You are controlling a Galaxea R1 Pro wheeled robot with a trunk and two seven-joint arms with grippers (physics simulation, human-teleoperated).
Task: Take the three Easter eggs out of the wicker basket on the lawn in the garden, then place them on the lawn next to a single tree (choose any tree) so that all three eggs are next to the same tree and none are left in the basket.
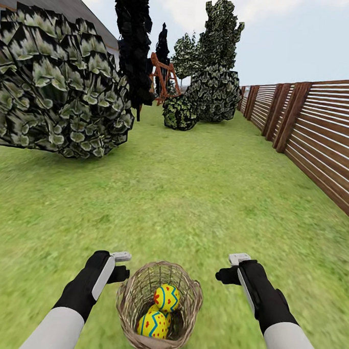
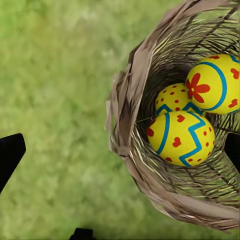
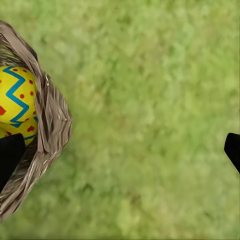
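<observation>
Between two open pincers — left pincer (image 1: 119, 266), right pincer (image 1: 230, 268) — basket (image 1: 132, 295) holding eggs (image 1: 166, 297): lower one pincer onto topmost egg, close gently.

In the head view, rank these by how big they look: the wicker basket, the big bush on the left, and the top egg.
1. Big bush, largest.
2. Wicker basket; it sits much nearer the camera, so true sizes stay unsure.
3. Top egg, smallest.

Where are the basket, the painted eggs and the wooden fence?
wicker basket (image 1: 132, 290), head view, left side of rim.
Easter eggs (image 2: 181, 138), left wrist view, front egg's middle.
fence (image 1: 325, 136), head view, horizontal slats.
</observation>
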